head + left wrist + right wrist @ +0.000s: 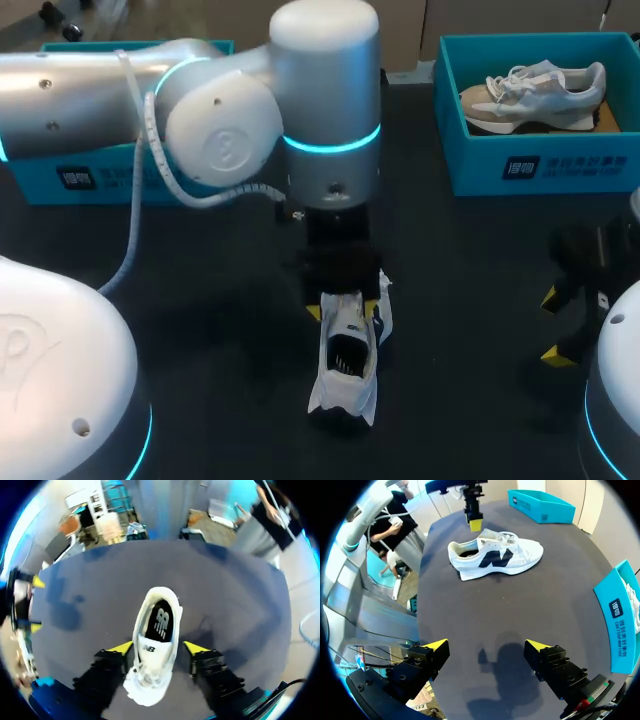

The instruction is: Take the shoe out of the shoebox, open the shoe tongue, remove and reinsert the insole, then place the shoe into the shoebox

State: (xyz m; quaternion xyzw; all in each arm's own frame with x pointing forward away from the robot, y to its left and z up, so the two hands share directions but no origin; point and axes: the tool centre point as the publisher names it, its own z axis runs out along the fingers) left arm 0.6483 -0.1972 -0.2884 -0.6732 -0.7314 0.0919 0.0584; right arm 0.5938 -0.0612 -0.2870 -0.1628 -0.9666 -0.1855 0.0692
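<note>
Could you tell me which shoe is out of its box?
The white sneaker with the dark logo, between the left pincer's open fingers; the beige-and-white sneaker lies in the teal cardboard shoebox.

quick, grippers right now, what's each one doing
Left gripper: open, straddling the white shoe.
Right gripper: open, holding nothing.

dark tabletop (220, 330), white shoe (348, 365) upright near its middle, teal shoebox (545, 165) at the far right corner, second teal box (100, 185) at the far left
</note>
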